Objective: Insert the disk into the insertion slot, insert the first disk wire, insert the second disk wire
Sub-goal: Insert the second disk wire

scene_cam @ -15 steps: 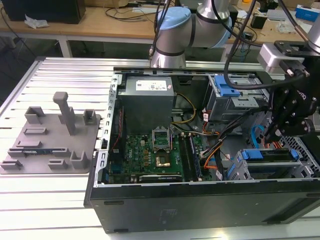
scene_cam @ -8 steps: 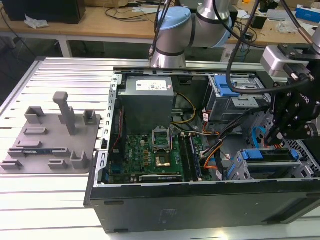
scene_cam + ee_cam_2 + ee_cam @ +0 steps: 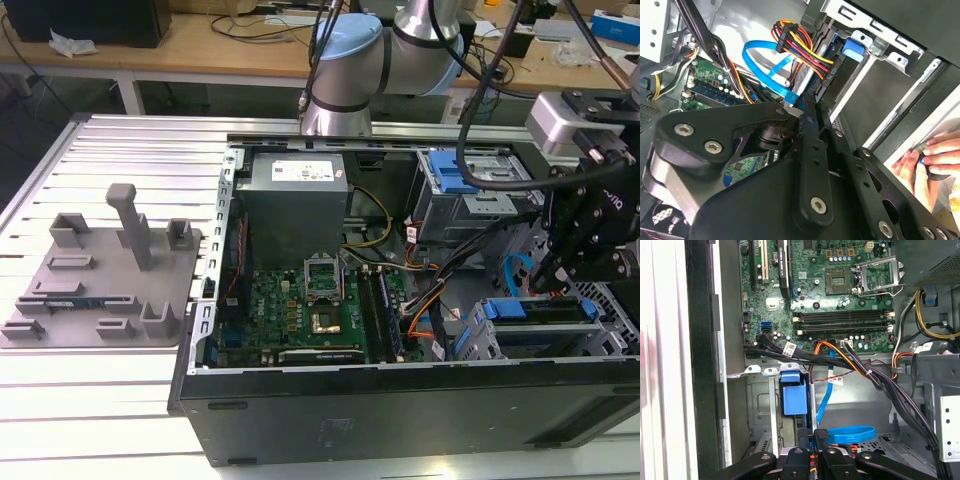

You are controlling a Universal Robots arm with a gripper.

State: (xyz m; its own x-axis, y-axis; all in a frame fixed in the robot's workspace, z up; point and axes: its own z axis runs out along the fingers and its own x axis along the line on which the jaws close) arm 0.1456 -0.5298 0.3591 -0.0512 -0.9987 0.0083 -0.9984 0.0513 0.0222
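Ribbed aluminium bench (image 3: 60,400) under an open black steel PC case (image 3: 400,410), lab desks behind. Black metal gripper (image 3: 560,275) at mid-right of the exterior view, fingers pressed together around the flat blue ribbon wire (image 3: 771,67). Silver disk in blue plastic caddy (image 3: 530,325) sits in the low grey perforated insertion slot (image 3: 612,310), lower right. Risk: the limp ribbon could kink or miss its socket, and the stiff multicoloured power bundle (image 3: 802,50) crowds it. Bare hand (image 3: 932,162) near the case edge.
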